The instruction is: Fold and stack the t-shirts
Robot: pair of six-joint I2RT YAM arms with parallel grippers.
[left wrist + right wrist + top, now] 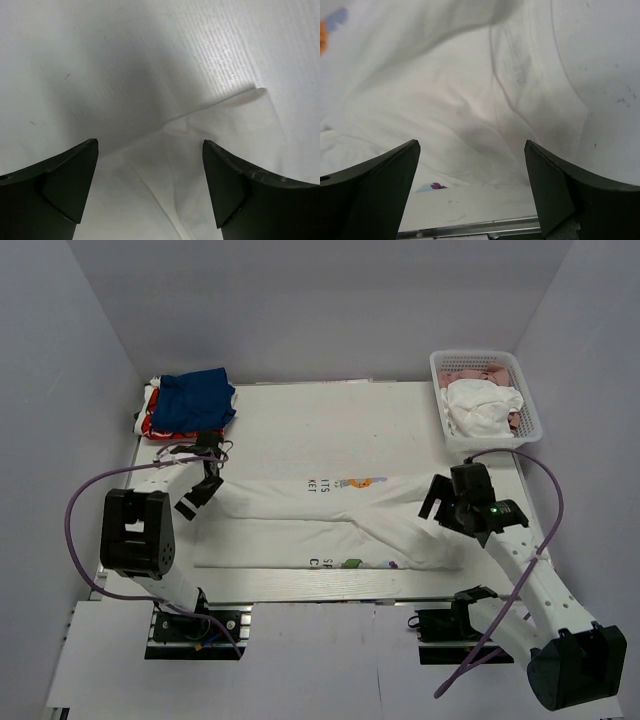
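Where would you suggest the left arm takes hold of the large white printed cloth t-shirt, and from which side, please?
Its left-end edge. The large white printed cloth t-shirt lies flat, so only a border can be pinched, and the left wrist view shows a thin corner. I would bring the left gripper down from above on the left, its open fingers straddling that corner.

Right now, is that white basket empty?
No, the basket holds crumpled white cloth with something pink behind it.

White t-shirt [320,525] between left gripper [200,494] and right gripper [440,507]
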